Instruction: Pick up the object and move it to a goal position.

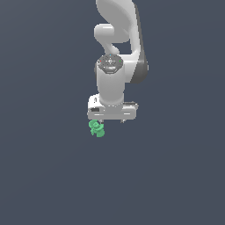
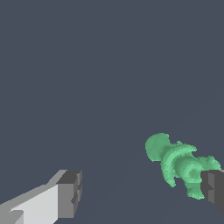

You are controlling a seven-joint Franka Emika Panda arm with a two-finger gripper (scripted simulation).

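The object [image 1: 96, 128] is a small bright green knobbly item lying on the dark grey floor, just below the white hand in the exterior view. My gripper [image 1: 111, 120] points straight down near it, and only the finger stubs show under the hand. In the wrist view the gripper [image 2: 142, 192] is open, with its two dark pads [image 2: 70, 194] wide apart. The object [image 2: 177, 164] lies off to one side, partly beneath one finger, far from the other. Nothing is held.
The floor [image 1: 44, 176] is a plain dark grey surface all around. The white arm [image 1: 116, 39] rises behind the hand towards the top of the exterior view. No other objects or goal marker show.
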